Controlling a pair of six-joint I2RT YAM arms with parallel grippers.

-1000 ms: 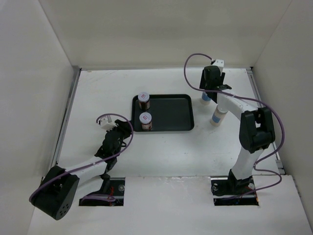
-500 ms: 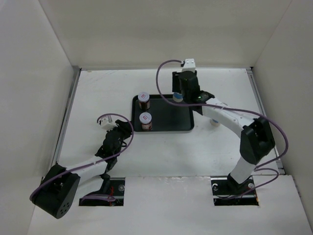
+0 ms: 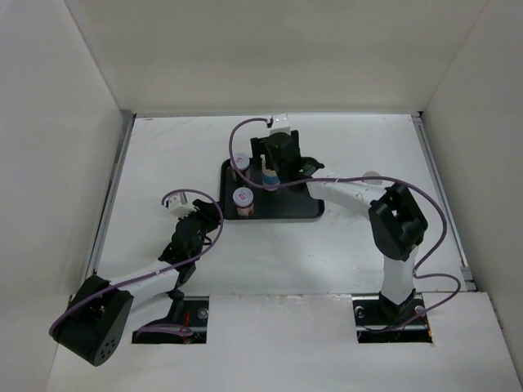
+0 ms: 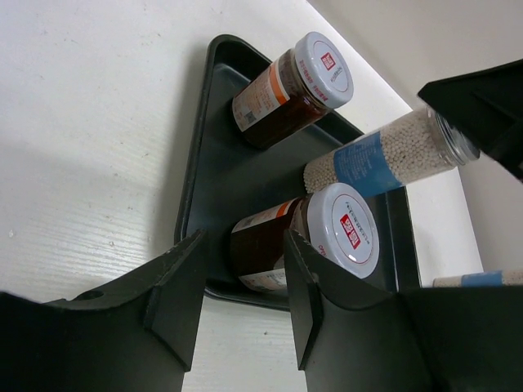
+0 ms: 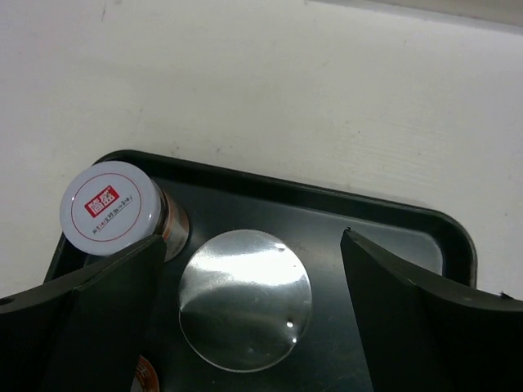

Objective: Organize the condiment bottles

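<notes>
Two dark-brown bottles with red-marked white lids stand at the left end of the black tray, one near and one far. Beside them a pale bottle with a blue band stands in the tray. My right gripper hangs straight over it. In the right wrist view its grey cap sits between the open jaws, with a gap on each side. A second pale bottle shows at the edge of the left wrist view. My left gripper is narrowly open and empty, just left of the tray.
White walls close in the table on the left, back and right. The right arm stretches across the tray's right half. The left wrist view shows the tray's near-left corner right in front of the left fingers.
My right gripper has carried the pale bottle from the table's right side to the tray, beside the dark bottles, and opened its jaws. The left arm has not moved.
</notes>
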